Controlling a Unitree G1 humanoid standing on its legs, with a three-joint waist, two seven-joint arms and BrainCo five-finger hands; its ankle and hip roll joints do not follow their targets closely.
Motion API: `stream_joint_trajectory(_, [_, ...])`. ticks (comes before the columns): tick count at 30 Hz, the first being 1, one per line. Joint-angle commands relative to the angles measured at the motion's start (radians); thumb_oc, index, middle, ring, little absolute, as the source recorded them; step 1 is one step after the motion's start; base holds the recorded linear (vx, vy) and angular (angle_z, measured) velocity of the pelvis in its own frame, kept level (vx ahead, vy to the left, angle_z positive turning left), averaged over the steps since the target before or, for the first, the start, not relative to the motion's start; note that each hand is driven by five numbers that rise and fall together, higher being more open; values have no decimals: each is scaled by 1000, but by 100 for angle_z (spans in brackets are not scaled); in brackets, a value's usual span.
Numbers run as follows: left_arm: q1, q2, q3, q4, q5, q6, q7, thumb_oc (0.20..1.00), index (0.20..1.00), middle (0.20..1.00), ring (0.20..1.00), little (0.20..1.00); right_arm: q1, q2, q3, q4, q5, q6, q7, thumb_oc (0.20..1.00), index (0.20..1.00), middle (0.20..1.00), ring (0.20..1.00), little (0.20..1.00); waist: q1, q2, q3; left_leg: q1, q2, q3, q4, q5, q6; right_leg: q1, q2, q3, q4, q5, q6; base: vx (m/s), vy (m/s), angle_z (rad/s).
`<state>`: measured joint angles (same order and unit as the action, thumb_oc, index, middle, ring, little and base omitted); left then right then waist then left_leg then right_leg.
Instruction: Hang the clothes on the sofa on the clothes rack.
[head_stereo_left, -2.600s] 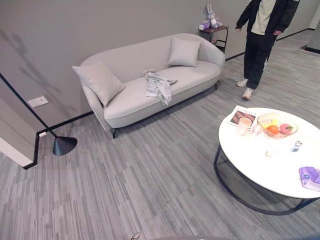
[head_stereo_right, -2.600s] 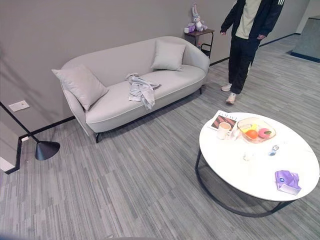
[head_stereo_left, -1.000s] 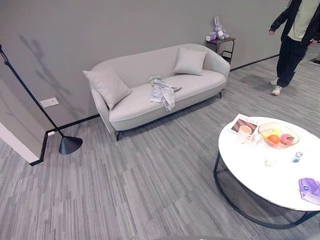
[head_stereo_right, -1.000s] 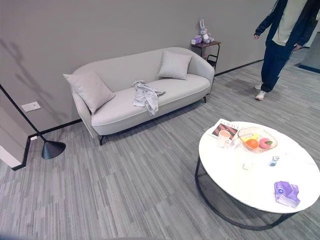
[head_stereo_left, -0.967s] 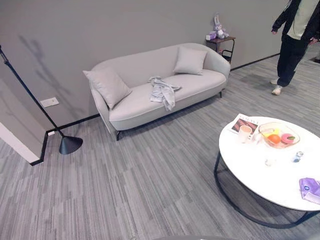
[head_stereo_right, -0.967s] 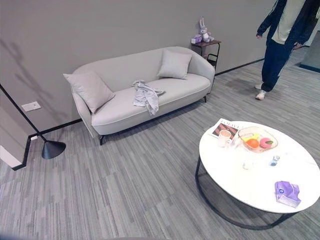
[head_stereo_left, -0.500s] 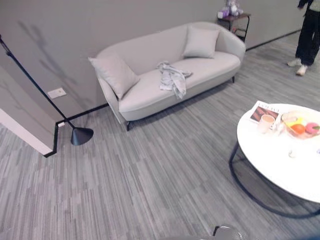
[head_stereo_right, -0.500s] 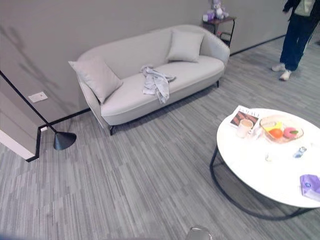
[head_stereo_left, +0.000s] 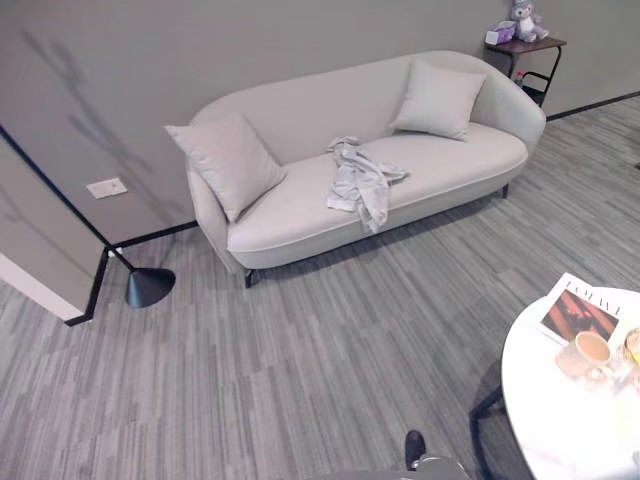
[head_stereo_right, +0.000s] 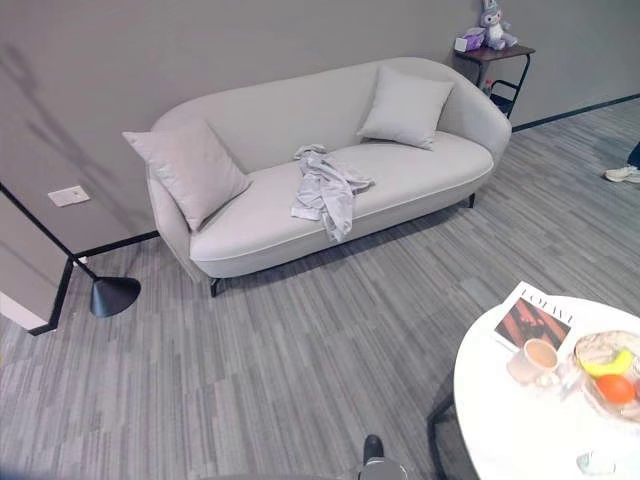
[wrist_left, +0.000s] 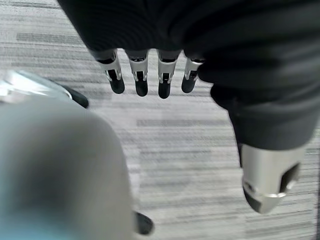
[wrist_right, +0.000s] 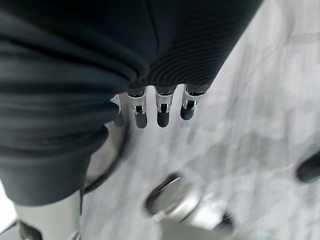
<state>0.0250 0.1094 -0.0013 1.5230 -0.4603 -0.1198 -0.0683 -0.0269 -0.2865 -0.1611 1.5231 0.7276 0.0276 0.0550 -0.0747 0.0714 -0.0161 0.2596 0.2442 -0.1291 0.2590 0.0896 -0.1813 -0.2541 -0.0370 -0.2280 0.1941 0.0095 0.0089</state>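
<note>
Sofa (head_stereo_left: 300, 200) in light grey stands against the grey wall, and one crumpled pale grey garment (head_stereo_left: 360, 182) lies on the middle of its seat, with one part hanging over the front edge. Two cushions are on the sofa: one cushion (head_stereo_left: 228, 160) leans at the left end, the second cushion (head_stereo_left: 438, 98) leans at the right end. Beside the right end of the sofa stands one small dark side table (head_stereo_right: 492, 58), and one plush rabbit (head_stereo_right: 493, 22) and a small box sit on it. One black floor lamp base (head_stereo_left: 150, 287) rests on the striped grey floor (head_stereo_left: 330, 350) to the left of the sofa. One round white table (head_stereo_right: 520, 420) is at the lower right, well apart from the sofa. It carries one magazine (head_stereo_right: 533, 317), one cup (head_stereo_right: 540, 355) and one glass bowl with fruit (head_stereo_right: 610, 378).

The left hand (wrist_left: 150, 75) hangs above the floor with the fingers straight and relaxed, holding nothing. The right hand (wrist_right: 160, 107) hangs the same way, fingers loose and empty.
</note>
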Motion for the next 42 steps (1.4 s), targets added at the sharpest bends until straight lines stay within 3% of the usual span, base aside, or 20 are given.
stream_joint_trajectory(1, [-26, 23, -24, -24, -21, -11, 29, 1000, 1000, 1000, 1000, 1000, 23, 18, 31, 10, 66, -60, -26, 1000, 1000, 1000, 1000, 1000, 9, -54, 12, -52, 39, 99, 67, 156, 66, 77, -75, 17, -198, 140, 92, 472, -490, 25])
stream_joint_trajectory(4, [-47, 37, -58, -107, -31, -30, 54, 1000, 1000, 1000, 1000, 1000, -2, 19, 85, -53, 81, -79, -40, 1000, 1000, 1000, 1000, 1000, 53, -120, 47, -173, 81, 210, 256, 113, 116, 201, -38, 26, -263, 96, 41, 397, -421, 13])
stream_joint_trajectory(6, [-55, 35, -76, -130, -55, -41, 56, 1000, 1000, 1000, 1000, 1000, -19, 7, 126, -102, 60, -84, -34, 1000, 1000, 1000, 1000, 1000, 97, -147, 73, -343, -20, 213, 290, -7, 131, 260, -41, 48, -279, 56, 36, 421, -237, 11])
stream_joint_trajectory(9, [-46, 30, -74, -106, -56, -35, 47, 1000, 1000, 1000, 1000, 1000, -22, 23, 156, -117, 47, -83, -12, 1000, 1000, 1000, 1000, 1000, 134, -157, 80, -445, -131, 212, 118, -54, 140, 306, -39, 64, -281, 28, 45, 320, -61, -36])
stream_joint_trajectory(11, [-32, 32, -73, -86, -37, -28, 37, 1000, 1000, 1000, 1000, 1000, -18, 42, 176, -102, 33, -81, 0, 1000, 1000, 1000, 1000, 1000, 168, -136, 80, -464, -226, 159, -85, -10, 149, 345, 0, 84, -281, 5, 44, 305, -18, -35])
stream_joint_trajectory(12, [-32, 32, -73, -86, -37, -28, 37, 1000, 1000, 1000, 1000, 1000, -18, 42, 176, -102, 33, -81, 0, 1000, 1000, 1000, 1000, 1000, 168, -136, 80, -463, -226, 159, -86, -9, 149, 345, -1, 84, -281, 4, 44, 277, -27, -31])
stream_joint_trajectory(14, [-12, 38, -58, -35, 12, -18, 23, 1000, 1000, 1000, 1000, 1000, -14, 65, 193, -85, 7, -79, 9, 1000, 1000, 1000, 1000, 1000, 210, -100, 75, -518, -288, 116, -271, 97, 131, 408, 65, 115, -281, -39, 29, 438, -75, -46])
stream_joint_trajectory(18, [24, 41, -32, 6, 42, -4, 19, 1000, 1000, 1000, 1000, 1000, -7, 85, 195, -81, -9, -66, 16, 1000, 1000, 1000, 1000, 1000, 244, -99, 76, -565, -300, 169, -317, 127, 125, 488, 91, 162, -281, -93, 12, 461, -55, -75])
stream_joint_trajectory(20, [48, 43, -10, 24, 60, 1, 13, 1000, 1000, 1000, 1000, 1000, -6, 88, 193, -78, -23, -66, 15, 1000, 1000, 1000, 1000, 1000, 252, -98, 50, -517, -284, 200, -321, 135, 159, 525, 102, 181, -268, -130, 9, 403, 22, -34])
stream_joint_trajectory(24, [43, 64, 9, 11, 46, -4, 30, 1000, 1000, 1000, 1000, 1000, 0, 96, 207, -67, -89, -68, 14, 1000, 1000, 1000, 1000, 1000, 277, -150, 3, -484, -295, 214, -268, 103, 188, 547, 66, 173, -199, -143, 31, 423, 8, -16])
stream_joint_trajectory(26, [31, 76, 8, -20, 38, -11, 39, 1000, 1000, 1000, 1000, 1000, -14, 89, 237, -73, -177, -77, -1, 1000, 1000, 1000, 1000, 1000, 302, -170, -20, -425, -304, 252, -296, 70, 207, 532, 35, 117, -71, -86, 90, 413, 30, -31])
stream_joint_trajectory(29, [-2, 97, -8, -66, 33, -15, 61, 1000, 1000, 1000, 1000, 1000, -49, 76, 267, -127, -237, -82, -25, 1000, 1000, 1000, 1000, 1000, 284, -143, -8, -334, -298, 254, -318, 29, 232, 409, -23, 13, 235, 47, 199, 304, 70, -40])
stream_joint_trajectory(31, [-20, 113, -36, -92, 44, -15, 72, 1000, 1000, 1000, 1000, 1000, -68, 69, 293, -173, -284, -85, -43, 1000, 1000, 1000, 1000, 1000, 254, -116, -1, -277, -286, 237, -336, 10, 246, 328, -44, -24, 375, 112, 210, 244, 54, -21])
stream_joint_trajectory(32, [-26, 120, -41, -100, 53, -15, 76, 1000, 1000, 1000, 1000, 1000, -76, 64, 303, -200, -304, -89, -58, 1000, 1000, 1000, 1000, 1000, 238, -109, 4, -251, -285, 226, -346, -1, 248, 290, -76, -46, 419, 95, 203, 227, 18, 30])
stream_joint_trajectory(34, [-44, 131, -61, -115, 71, -23, 84, 1000, 1000, 1000, 1000, 1000, -95, 41, 307, -291, -318, -111, -96, 1000, 1000, 1000, 1000, 1000, 216, -96, 18, -220, -271, 172, -346, -29, 230, 225, -156, -72, 310, 11, 143, 286, -138, 50])
stream_joint_trajectory(36, [-42, 134, -58, -100, 90, -28, 94, 1000, 1000, 1000, 1000, 1000, -109, 15, 306, -367, -345, -119, -119, 1000, 1000, 1000, 1000, 1000, 204, -97, 25, -214, -260, 136, -346, -45, 208, 219, -189, -21, 115, 6, 127, 263, -295, 105])
stream_joint_trajectory(37, [-38, 134, -44, -86, 99, -33, 106, 1000, 1000, 1000, 1000, 1000, -107, -13, 297, -463, -378, -123, -147, 1000, 1000, 1000, 1000, 1000, 188, -108, 27, -202, -254, 102, -346, -73, 188, 214, -224, 78, -101, 78, 145, 208, -268, 119])
stream_joint_trajectory(38, [-38, 134, -44, -86, 99, -33, 106, 1000, 1000, 1000, 1000, 1000, -107, -13, 297, -463, -378, -123, -147, 1000, 1000, 1000, 1000, 1000, 188, -108, 28, -201, -254, 102, -346, -73, 188, 215, -224, 78, -101, 78, 145, 223, -290, 94])
stream_joint_trajectory(40, [-25, 134, -15, -77, 98, -41, 117, 1000, 1000, 1000, 1000, 1000, -97, -57, 265, -572, -435, -127, -176, 1000, 1000, 1000, 1000, 1000, 163, -133, 32, -172, -221, 57, -346, -112, 154, 160, -263, 198, -221, 199, 190, 245, -363, 49])
stream_joint_trajectory(42, [-15, 135, -9, -67, 108, -34, 110, 1000, 1000, 1000, 1000, 1000, -93, -82, 262, -617, -476, -121, -184, 1000, 1000, 1000, 1000, 1000, 157, -149, 32, -151, -198, 35, -346, -127, 136, 174, -264, 195, -243, 210, 200, 206, -337, 84])
